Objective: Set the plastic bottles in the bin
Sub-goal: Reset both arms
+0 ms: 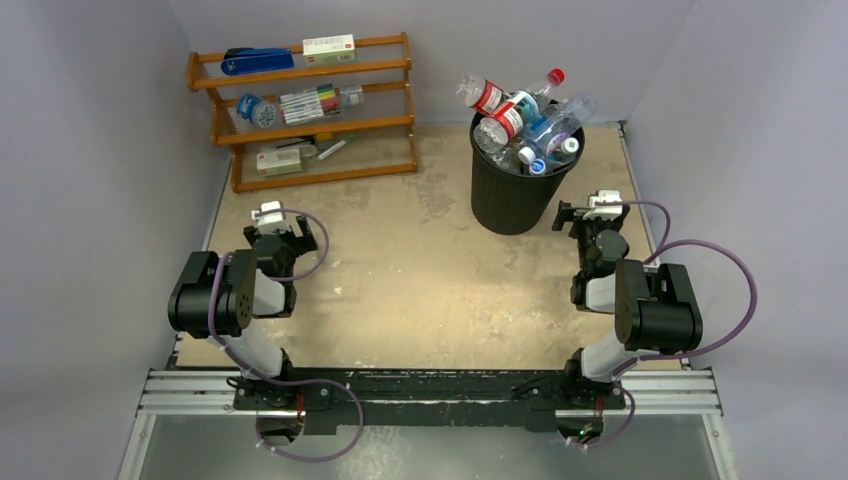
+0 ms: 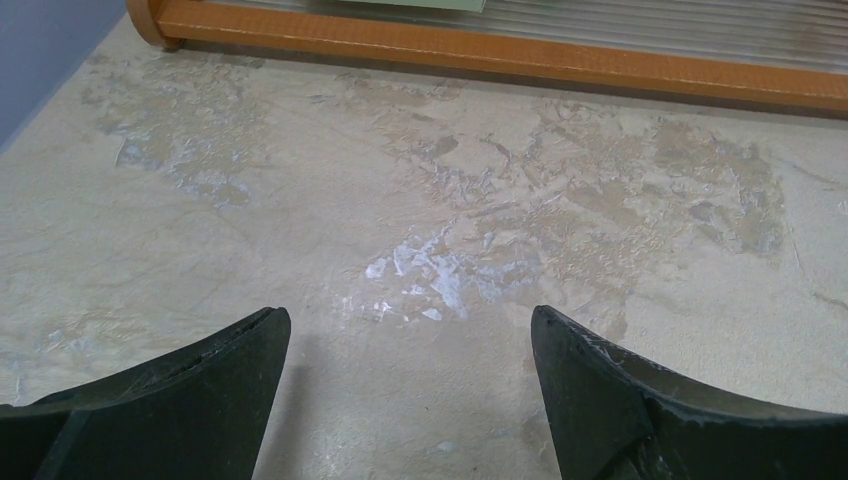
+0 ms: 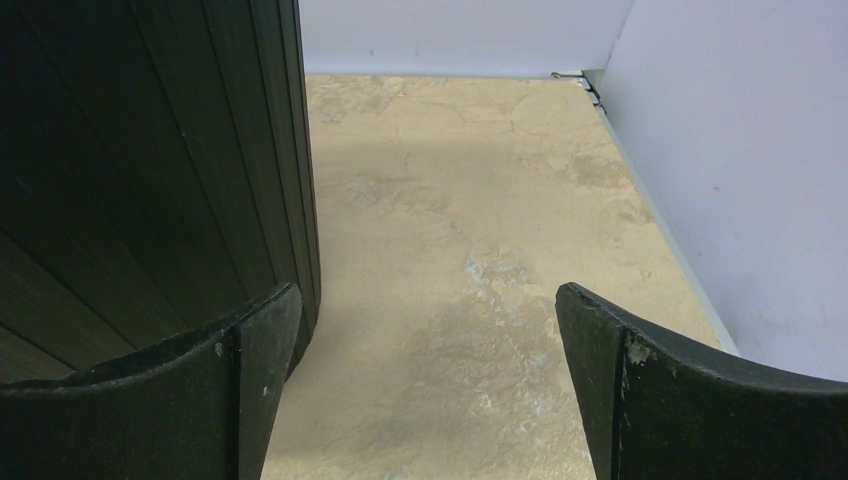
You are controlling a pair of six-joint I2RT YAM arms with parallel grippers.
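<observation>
- Beige, worn tabletop (image 1: 420,290) stretches wide between the two arms, and grey walls (image 1: 90,150) close its left, far and right edges.
- Wooden rack (image 1: 310,110) stands at the far left, against the wall.
- Black bin (image 1: 510,195) stands upright at the far right, with a strip of table between it and the right wall.
- Heaped plastic bottles (image 1: 525,120) fill the bin and rise above its rim.
- Spread wide and gripping nothing, the right gripper (image 3: 428,300) has one finger just beside the bin's side.
- Equally spread and holding nothing, the left gripper (image 2: 410,330) hangs over the table near the rack's bottom rail.

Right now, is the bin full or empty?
Full: bottles are heaped above the rim of the bin, with several sticking out.
</observation>
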